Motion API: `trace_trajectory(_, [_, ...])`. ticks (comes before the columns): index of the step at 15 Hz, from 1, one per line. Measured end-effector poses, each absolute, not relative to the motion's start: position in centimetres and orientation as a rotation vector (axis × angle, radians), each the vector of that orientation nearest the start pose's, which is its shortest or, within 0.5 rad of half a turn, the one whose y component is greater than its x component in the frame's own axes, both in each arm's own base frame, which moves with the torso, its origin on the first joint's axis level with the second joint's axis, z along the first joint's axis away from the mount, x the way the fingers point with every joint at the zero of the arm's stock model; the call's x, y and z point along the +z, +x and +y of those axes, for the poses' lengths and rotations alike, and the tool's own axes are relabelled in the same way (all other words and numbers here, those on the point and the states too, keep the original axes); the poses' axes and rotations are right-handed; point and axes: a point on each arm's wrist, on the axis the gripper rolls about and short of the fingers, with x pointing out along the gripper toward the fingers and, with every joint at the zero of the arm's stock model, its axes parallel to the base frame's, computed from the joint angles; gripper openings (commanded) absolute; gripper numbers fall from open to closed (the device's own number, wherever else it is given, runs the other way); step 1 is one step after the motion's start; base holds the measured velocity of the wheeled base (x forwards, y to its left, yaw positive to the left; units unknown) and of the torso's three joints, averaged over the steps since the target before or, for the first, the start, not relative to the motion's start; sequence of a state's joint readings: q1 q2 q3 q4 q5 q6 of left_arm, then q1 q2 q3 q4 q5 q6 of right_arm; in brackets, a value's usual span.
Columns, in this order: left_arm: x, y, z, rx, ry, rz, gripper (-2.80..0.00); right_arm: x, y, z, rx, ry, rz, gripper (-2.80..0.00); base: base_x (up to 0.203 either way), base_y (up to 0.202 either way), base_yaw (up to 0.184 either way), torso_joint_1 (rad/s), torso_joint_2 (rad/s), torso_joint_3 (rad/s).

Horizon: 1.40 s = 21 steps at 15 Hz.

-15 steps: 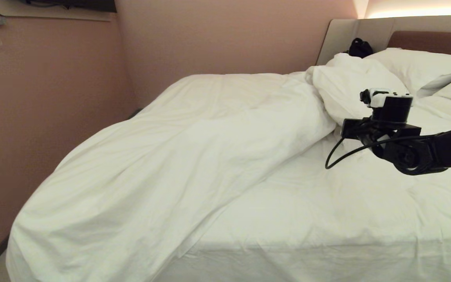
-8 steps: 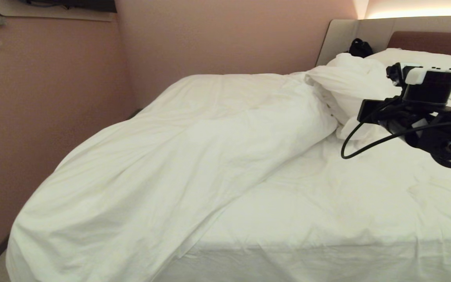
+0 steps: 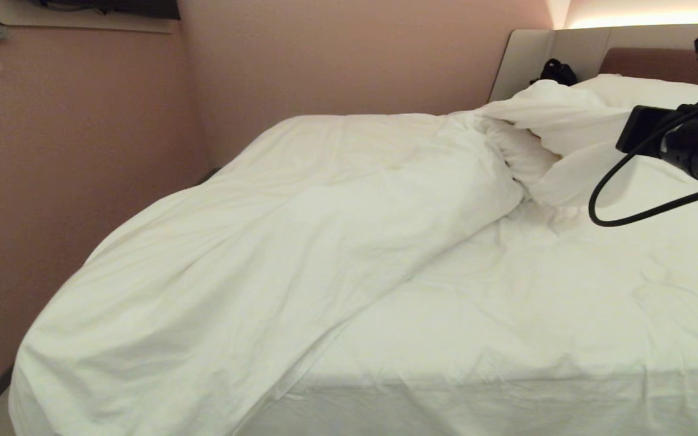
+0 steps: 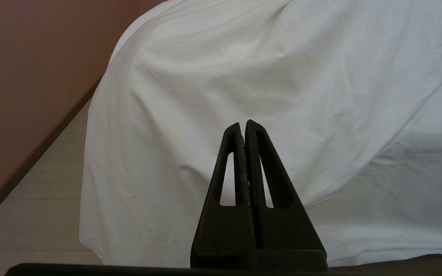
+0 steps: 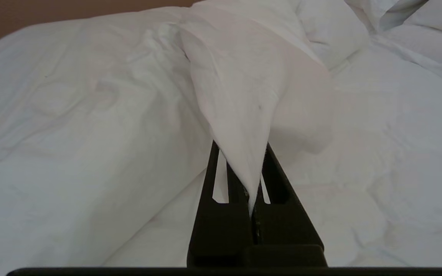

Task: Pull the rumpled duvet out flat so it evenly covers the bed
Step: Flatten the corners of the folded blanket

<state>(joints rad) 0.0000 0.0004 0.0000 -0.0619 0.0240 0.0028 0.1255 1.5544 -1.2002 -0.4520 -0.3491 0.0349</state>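
Observation:
The white duvet (image 3: 300, 242) lies bunched along the left half of the bed (image 3: 537, 315) and hangs over its near left corner. My right arm (image 3: 688, 145) is at the far right of the head view, raised over the mattress near the pillows. In the right wrist view my right gripper (image 5: 242, 145) is shut on a pointed corner of the duvet (image 5: 244, 76), which stretches taut from the jaws back to the heap. My left gripper (image 4: 243, 123) is shut and empty, parked low and facing the duvet (image 4: 244, 69) draped over the bed's corner.
A pink wall (image 3: 82, 181) runs close along the bed's left side. White pillows (image 3: 646, 91) rest against the padded headboard (image 3: 658, 60), with a black object (image 3: 558, 72) on its ledge. A strip of pale floor (image 4: 44, 184) shows between wall and bed.
My right arm has risen and moved right toward the head of the bed, drawing the duvet corner with it. The folded lump near the pillows has stretched into a longer, flatter flap.

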Motion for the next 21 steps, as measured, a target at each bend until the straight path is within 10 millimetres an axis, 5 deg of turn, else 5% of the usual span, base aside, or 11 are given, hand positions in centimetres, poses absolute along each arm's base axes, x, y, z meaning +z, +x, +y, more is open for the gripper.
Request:
trace_trajectory(11, [8.2,-2.3,0.1,0.024,0.002,-0.061,-2.80,36.5,18.7,1.8,-0.123,0.071,-0.151,-2.80,0.000,0.000,0.000,0.000,0.00,0.000])
trace_trajectory(21, [8.2,-2.3,0.1,0.024,0.003,-0.061,-2.80,37.4,12.4,1.2,-0.051,0.060,-0.143,-2.80,0.000,0.000,0.000,0.000,0.00,0.000])
